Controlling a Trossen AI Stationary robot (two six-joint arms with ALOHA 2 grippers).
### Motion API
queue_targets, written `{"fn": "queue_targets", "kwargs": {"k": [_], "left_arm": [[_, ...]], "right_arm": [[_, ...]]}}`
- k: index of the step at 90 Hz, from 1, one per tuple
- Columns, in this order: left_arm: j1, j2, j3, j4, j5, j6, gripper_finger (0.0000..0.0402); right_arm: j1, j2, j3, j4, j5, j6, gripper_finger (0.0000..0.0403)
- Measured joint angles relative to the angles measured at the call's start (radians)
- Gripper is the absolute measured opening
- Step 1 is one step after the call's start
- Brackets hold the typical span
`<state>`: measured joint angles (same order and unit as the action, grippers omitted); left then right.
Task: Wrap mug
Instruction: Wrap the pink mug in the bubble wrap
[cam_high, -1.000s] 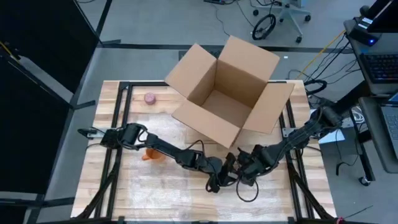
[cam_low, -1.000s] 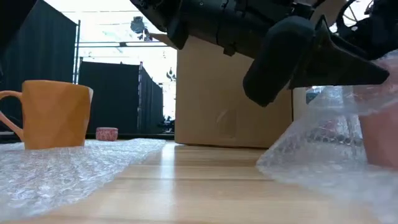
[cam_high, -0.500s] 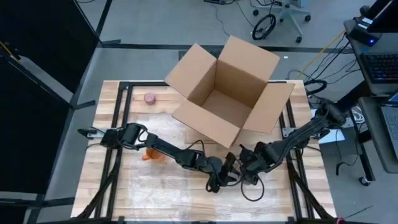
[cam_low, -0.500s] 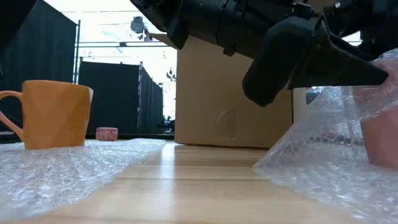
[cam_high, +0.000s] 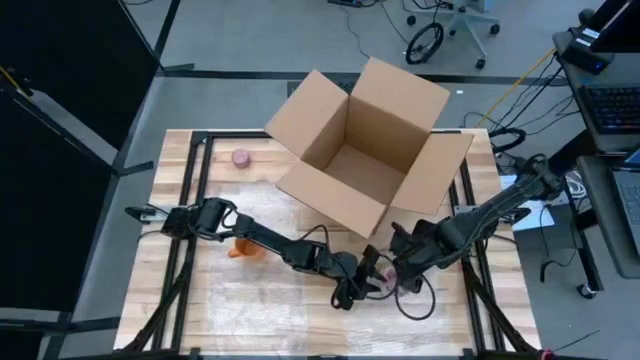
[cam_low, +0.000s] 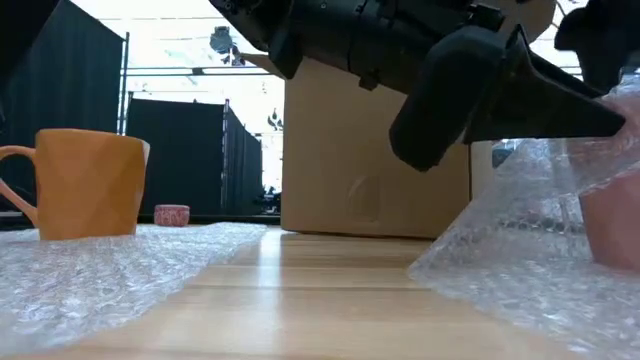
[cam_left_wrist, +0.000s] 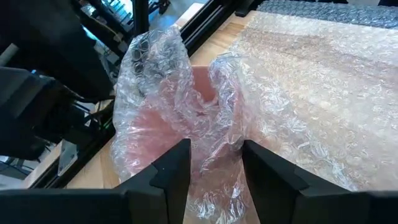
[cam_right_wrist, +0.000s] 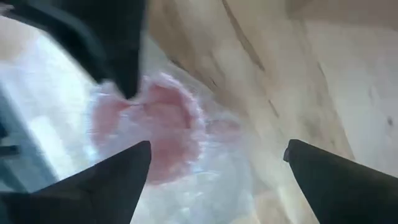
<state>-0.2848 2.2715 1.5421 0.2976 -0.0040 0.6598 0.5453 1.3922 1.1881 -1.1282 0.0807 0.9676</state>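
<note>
A pink mug (cam_left_wrist: 202, 93) sits near the table's front right, under a bunched sheet of clear bubble wrap (cam_left_wrist: 155, 68). It also shows in the high view (cam_high: 378, 284) and in the right wrist view (cam_right_wrist: 158, 124). My left gripper (cam_left_wrist: 215, 146) reaches in from the left and is shut on the wrap, as the high view (cam_high: 358, 287) also shows. My right gripper (cam_right_wrist: 217, 149) hangs open just right of the mug, as seen from above (cam_high: 400, 268), with nothing between its fingers. An orange mug (cam_low: 85, 185) stands upright on more bubble wrap at the left. My left gripper pinches a gathered fold of the bubble wrap (cam_left_wrist: 214, 124) between its two fingers, right over the pink mug. The fingers come slanting from the table's left. The wrap rises like a tent from the table to the fingers (cam_low: 560, 150), and its lower part lies spread on the wood.
An open cardboard box (cam_high: 365, 150) stands at the back middle of the table, close behind both grippers. A small pink object (cam_high: 241, 157) lies at the far left. The orange mug (cam_high: 245, 248) stands beside my left arm. Cables loop at the front right (cam_high: 415, 305).
My right gripper has drawn back from the wrapped mug, toward the table's right edge and a little up, so that the pink mug shows from above. My left gripper has kept its hold on the wrap in the same place.
</note>
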Motion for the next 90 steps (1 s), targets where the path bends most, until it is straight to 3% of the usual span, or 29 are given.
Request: {"fn": "queue_targets", "kwargs": {"k": [38, 66, 90], "left_arm": [[0.0, 0.0, 0.0, 0.0, 0.0, -0.001, 0.0131], [0.0, 0.0, 0.0, 0.001, 0.0, -0.003, 0.0131], [-0.001, 0.0, 0.0, 0.005, 0.004, -0.001, 0.0131]], "right_arm": [[0.056, 0.141, -0.04, 0.027, 0.052, 0.097, 0.0364], [0.017, 0.247, -0.185, 0.201, 0.051, 0.097, 0.0364], [0.016, 0.284, -0.205, 0.269, 0.035, 0.069, 0.0362]]}}
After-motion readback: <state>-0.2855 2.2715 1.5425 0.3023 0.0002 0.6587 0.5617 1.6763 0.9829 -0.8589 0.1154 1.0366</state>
